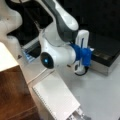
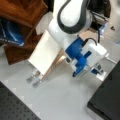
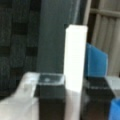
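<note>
Showing in wrist view: pincer (image 3: 75, 87) w/ white block (image 3: 75, 57).

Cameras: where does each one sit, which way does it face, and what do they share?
Front view, high up, tilted down: white arm, blue mount, white slab, wooden cabinet, grey table.
Front view, above from another side, tilted down: the arm, gripper at a front view's right, slab, black mat.
Wrist view, on the arm, along the gripper: dark fingers, white upright block, blue part.
Both front views share arm, blue mount, slab, table.
</note>
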{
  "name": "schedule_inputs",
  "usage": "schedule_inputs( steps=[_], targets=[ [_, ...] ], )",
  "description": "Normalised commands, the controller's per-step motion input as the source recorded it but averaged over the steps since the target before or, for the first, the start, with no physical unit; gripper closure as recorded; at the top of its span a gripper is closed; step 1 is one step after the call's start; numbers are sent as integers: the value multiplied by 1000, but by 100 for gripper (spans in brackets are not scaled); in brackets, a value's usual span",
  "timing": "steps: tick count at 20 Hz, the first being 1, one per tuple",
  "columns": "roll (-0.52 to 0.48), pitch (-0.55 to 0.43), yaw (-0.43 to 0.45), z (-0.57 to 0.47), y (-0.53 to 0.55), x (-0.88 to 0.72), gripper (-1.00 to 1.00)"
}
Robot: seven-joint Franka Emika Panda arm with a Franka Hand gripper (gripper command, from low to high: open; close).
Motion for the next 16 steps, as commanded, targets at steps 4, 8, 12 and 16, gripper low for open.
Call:
schedule_inputs(
  steps=[4, 8, 12, 16],
  targets=[
    [257, -63, -121, 283, 237, 375, 100],
    [236, -68, -100, 303, 330, 378, 100],
    [206, -48, -74, 320, 438, 293, 100],
    [143, -18, -48, 283, 460, 162, 100]
  ],
)
